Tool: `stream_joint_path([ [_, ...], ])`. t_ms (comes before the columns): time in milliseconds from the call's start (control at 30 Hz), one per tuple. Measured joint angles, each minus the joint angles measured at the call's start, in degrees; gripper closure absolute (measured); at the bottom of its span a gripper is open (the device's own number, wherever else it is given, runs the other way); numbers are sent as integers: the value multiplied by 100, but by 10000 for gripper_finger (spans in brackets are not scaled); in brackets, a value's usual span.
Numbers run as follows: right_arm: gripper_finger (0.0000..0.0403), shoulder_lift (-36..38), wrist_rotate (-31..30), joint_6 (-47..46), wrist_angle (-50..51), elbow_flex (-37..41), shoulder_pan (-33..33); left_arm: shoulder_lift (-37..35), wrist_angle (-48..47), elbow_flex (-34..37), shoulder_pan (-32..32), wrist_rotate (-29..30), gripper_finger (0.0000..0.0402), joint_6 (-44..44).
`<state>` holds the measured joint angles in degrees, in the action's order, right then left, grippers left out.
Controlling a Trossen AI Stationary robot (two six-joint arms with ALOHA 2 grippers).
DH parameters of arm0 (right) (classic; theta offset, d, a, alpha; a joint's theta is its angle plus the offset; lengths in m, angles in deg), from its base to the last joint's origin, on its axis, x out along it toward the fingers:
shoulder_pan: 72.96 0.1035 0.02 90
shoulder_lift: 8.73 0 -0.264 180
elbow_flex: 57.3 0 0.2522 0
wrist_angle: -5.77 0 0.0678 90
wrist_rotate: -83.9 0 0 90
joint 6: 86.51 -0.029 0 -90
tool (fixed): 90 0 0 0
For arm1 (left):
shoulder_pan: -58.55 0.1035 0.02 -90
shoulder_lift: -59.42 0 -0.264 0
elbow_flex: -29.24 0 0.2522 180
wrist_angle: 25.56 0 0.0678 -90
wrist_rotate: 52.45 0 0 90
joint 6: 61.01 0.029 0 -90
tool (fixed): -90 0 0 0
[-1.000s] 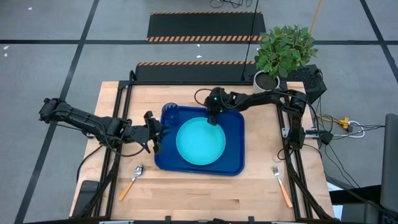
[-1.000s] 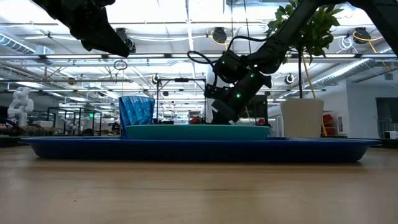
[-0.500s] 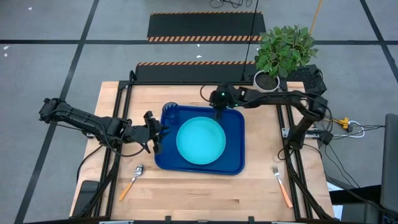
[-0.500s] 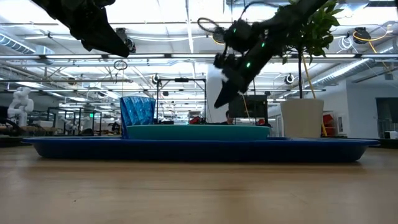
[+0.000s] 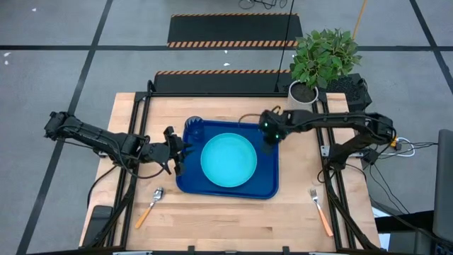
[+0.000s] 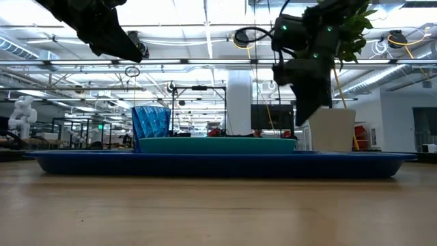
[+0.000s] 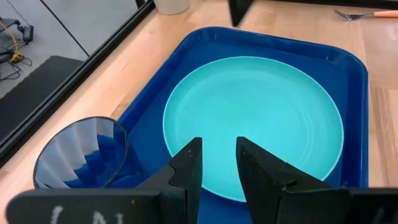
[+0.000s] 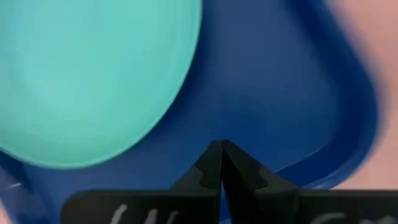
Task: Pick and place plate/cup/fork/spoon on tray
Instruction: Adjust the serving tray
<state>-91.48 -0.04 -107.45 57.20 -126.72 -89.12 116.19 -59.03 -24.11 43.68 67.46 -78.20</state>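
Plate (image 5: 228, 160) round, light cyan, raised rim; flat in dark-blue tray (image 5: 267, 185).

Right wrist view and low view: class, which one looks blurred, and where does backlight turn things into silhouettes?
Right wrist view: the round light cyan plate and dark blue plastic tray are smeared, soft-edged. Low view: bright ceiling lights behind leave the right tool a dark silhouette; the wooden table in front is soft.

A cyan plate (image 5: 228, 160) lies flat in the dark blue tray (image 5: 267, 185) at frame centre, a blue cup (image 5: 192, 129) upright in its upper-left corner; orange-handled spoon (image 5: 149, 207) lower left, fork (image 5: 320, 210) lower right.
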Motion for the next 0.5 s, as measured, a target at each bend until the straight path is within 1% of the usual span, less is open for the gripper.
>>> stream_joint_path([
  [100,403,1,18,-312,-229,405,204,0,1,0,0,0,300,1],
  [200,403,1,21,-558,-759,787,392,0,1,0,0,0,300,3],
  [267,403,1,143,-685,-1135,998,500,1,1,0,0,0,300,3],
  [367,403,2,154,-788,-1515,1171,639,0,1,0,0,0,300,-4],
  [500,403,3,-14,-674,-1624,1246,703,0,11,0,0,0,300,-7],
])
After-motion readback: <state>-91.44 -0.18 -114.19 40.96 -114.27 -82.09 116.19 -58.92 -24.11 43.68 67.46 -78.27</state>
